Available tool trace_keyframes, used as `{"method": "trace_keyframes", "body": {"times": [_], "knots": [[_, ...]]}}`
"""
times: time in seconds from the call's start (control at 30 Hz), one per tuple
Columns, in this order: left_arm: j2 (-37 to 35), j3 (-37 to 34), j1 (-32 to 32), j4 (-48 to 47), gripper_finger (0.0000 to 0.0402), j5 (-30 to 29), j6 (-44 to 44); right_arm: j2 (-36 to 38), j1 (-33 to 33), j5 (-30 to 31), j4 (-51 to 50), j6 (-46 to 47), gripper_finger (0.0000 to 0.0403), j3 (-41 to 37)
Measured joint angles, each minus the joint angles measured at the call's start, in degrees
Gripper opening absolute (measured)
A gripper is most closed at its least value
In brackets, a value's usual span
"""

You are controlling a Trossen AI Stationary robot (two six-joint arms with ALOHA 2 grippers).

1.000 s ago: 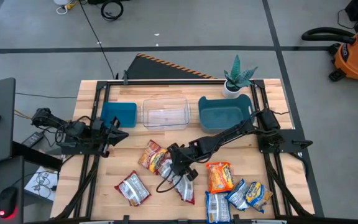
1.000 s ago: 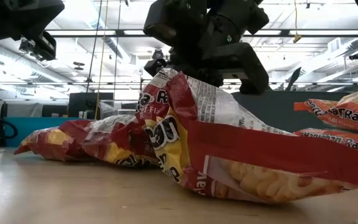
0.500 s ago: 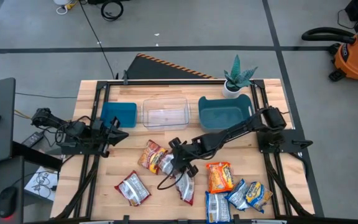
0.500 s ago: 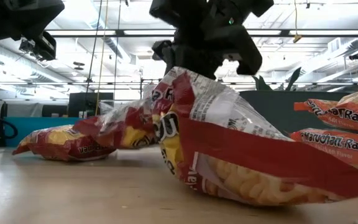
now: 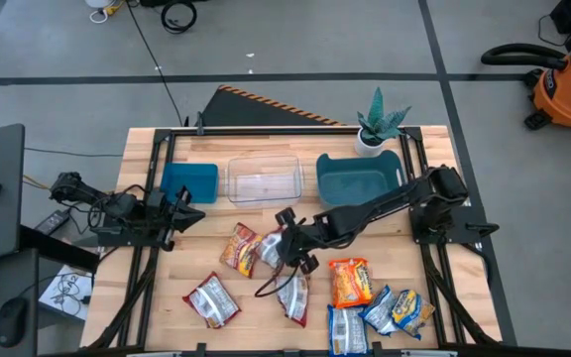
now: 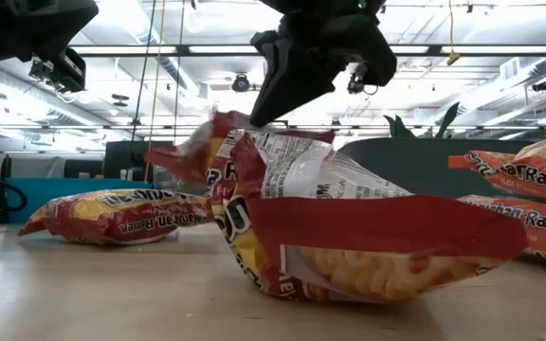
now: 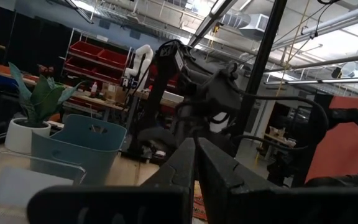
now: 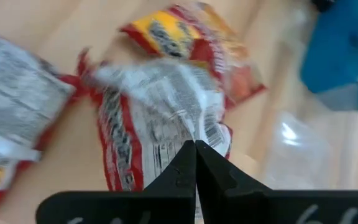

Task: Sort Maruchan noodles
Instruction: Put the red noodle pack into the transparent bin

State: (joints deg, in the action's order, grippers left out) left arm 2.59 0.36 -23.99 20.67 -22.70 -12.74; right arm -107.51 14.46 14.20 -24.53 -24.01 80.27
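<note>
High view first, reading left to right: your left claw (image 5: 188,211) waits at the frame's left-centre beside the small blue bin (image 5: 188,182), its fingers pressed together on nothing. At centre, your right claw (image 5: 284,246) pinches the top edge of a red-and-silver packet (image 5: 270,254), which hangs just off the counter (image 5: 167,288) with another red packet (image 5: 238,248) just beside it. Keep the pinch firm and lift straight up before swinging toward a bin, since the crinkly film could slip. The clear tub (image 5: 263,179) and large blue bin (image 5: 353,179) sit along the upper centre. Loose Maruchan noodles (image 5: 365,297) lie along the lower frame: red ones lower left and centre, an orange one, and blue-and-yellow ones lower right.
</note>
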Motion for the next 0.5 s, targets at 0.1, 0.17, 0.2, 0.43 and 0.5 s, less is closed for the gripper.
{"method": "trace_keyframes", "body": {"times": [0.1, 0.17, 0.2, 0.43, 0.5], "knots": [[0.0, 0.0, 0.0, 0.0, 0.0023, 0.0, 0.0, 1.4, 0.0, 3.0, -0.1, 0.2, 0.0005, 0.0], [0.0, 0.0, 0.0, 0.0, 0.0023, 0.0, 0.0, 2.0, 0.0, 5.1, 0.0, 0.2, 0.0005, 0.0], [0.0, 0.0, 0.0, 0.0, 0.0023, 0.0, 0.0, 2.3, 0.0, 6.4, 0.1, 0.2, 0.0005, 0.0], [0.0, 0.0, 0.0, 0.0, 0.0023, 0.0, 0.0, 4.6, -0.7, 15.2, 3.2, -2.0, 0.0005, 0.0], [0.0, 0.0, 0.0, 0.0, 0.0023, 0.0, 0.0, 5.3, -1.6, 16.7, 4.4, -3.0, 0.0005, 0.0]]}}
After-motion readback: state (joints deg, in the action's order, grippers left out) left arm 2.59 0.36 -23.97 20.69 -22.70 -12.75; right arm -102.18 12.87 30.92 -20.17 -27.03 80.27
